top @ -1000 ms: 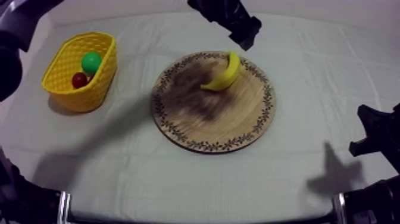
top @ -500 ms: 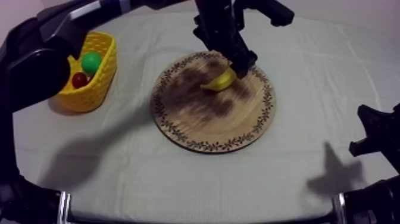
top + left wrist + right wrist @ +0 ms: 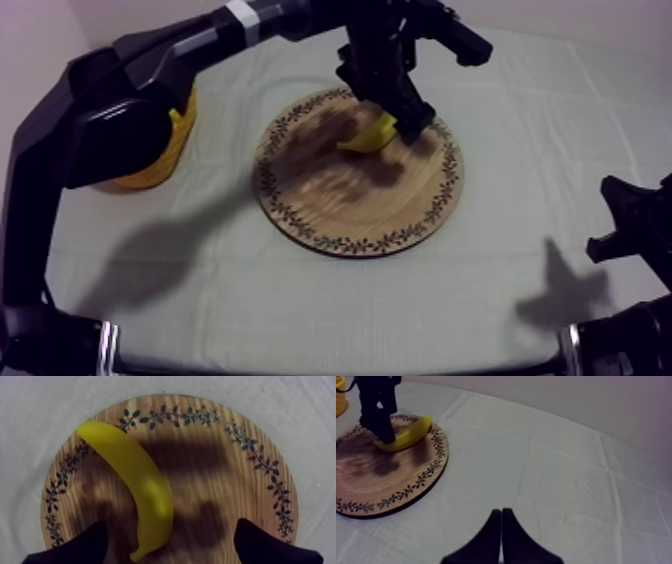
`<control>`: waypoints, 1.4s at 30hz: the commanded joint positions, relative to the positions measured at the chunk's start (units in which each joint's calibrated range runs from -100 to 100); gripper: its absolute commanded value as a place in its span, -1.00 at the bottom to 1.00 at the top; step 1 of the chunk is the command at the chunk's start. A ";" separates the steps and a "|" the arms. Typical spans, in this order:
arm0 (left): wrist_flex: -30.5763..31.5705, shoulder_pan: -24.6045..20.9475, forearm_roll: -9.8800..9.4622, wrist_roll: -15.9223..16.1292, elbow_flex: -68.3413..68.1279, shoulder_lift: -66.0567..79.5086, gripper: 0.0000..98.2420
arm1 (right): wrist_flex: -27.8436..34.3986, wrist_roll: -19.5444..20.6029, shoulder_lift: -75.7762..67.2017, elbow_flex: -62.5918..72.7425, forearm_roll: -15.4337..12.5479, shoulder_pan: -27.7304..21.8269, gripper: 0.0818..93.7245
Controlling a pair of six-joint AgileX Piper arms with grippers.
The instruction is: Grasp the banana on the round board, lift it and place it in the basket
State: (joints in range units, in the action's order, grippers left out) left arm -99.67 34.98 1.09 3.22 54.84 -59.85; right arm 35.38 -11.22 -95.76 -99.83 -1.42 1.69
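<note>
The grey-white clothed desk (image 3: 520, 110) is carrying everything. My left arm (image 3: 130, 90) is stretching in from the lower left of the top view, crossing over the basket and reaching the far side of the board. The round wooden board (image 3: 350, 205) with its patterned rim is lying in the middle of the desk. The yellow basket (image 3: 182, 130) is sitting well to the left of the board; the arm is covering most of it, so what is lying inside cannot be told. The banana (image 3: 135, 471) is lying flat on the board, near its far rim, not in the basket. The left end effector (image 3: 169, 528) is hanging directly above the banana with its two fingers spread wide, one end of the fruit showing between them, nothing gripped. The right end effector (image 3: 501, 521) is resting low over bare cloth at the right of the desk, its fingers pressing together as a narrow wedge around nothing.
</note>
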 commanded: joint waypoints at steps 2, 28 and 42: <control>-0.06 -0.11 0.27 0.05 2.23 -2.56 0.92 | 0.03 0.01 0.00 -0.05 -0.02 0.00 -1.00; -0.09 -0.59 0.89 -1.27 14.49 -13.00 -0.14 | 0.03 0.01 0.00 -0.05 -0.02 0.00 -1.00; 0.56 -1.10 0.87 -2.03 10.95 -10.54 -0.29 | 0.03 0.01 0.00 -0.05 -0.02 0.00 -1.00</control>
State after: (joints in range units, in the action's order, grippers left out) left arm -99.21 33.88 2.00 1.21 66.19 -70.97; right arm 35.35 -11.23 -95.76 -99.83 -1.42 1.69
